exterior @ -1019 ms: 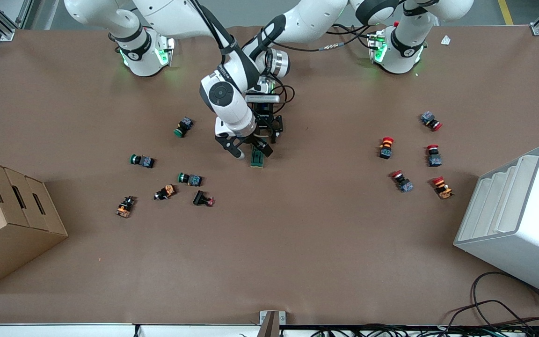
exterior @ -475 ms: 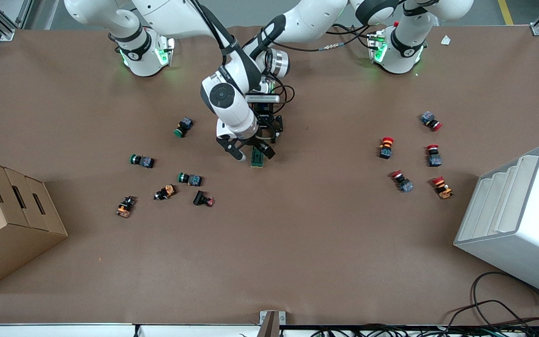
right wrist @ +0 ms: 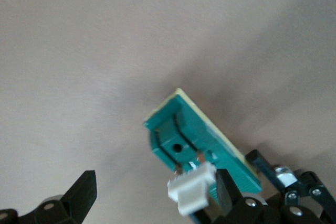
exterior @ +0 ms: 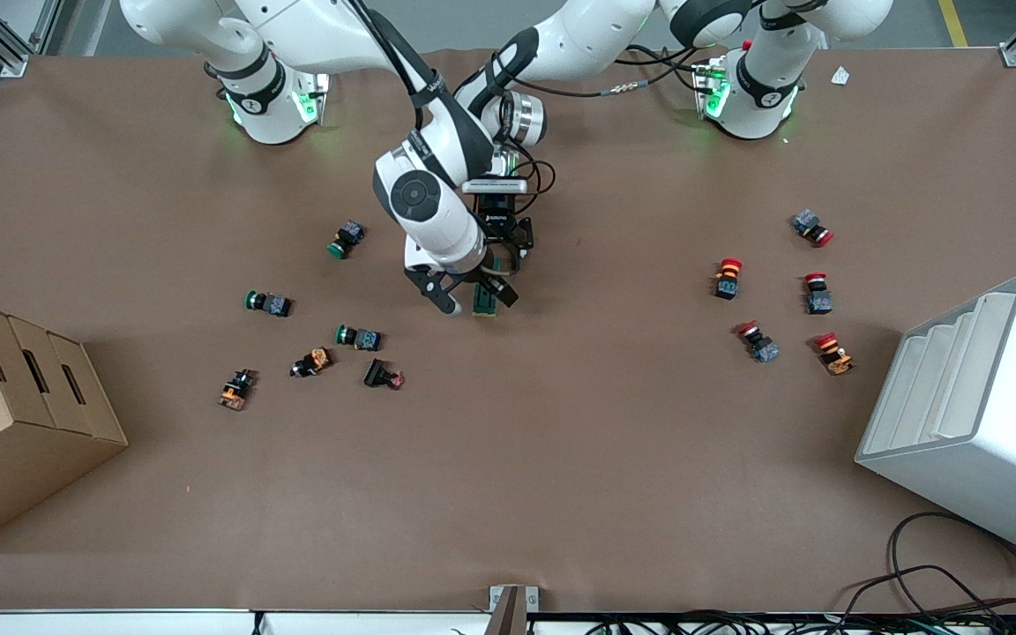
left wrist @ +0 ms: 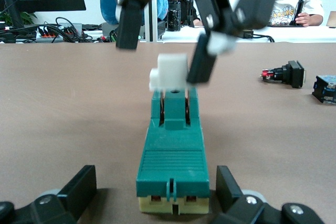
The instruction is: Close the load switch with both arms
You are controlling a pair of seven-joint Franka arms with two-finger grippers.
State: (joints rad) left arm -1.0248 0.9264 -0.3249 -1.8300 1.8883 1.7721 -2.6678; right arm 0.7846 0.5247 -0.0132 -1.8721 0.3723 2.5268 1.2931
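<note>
My right tool (exterior: 471, 295) hangs spread over the load switch (exterior: 484, 300), one finger (left wrist: 202, 61) near its raised white lever (left wrist: 169, 72), placed, I judge, to push it down. My left tool (left wrist: 157, 203) sits low, fingers apart either side of the green body, not clamping, probably bracing it. The switch lies mid-counter (exterior: 561, 441), well clear of every edge.

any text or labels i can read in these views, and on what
None can be read.
Print on the right arm's wrist band: too small.
Print on a person's white shirt past the table in the left wrist view: blurred.
The load switch, between the left pincer fingers, shows no marking.
</note>
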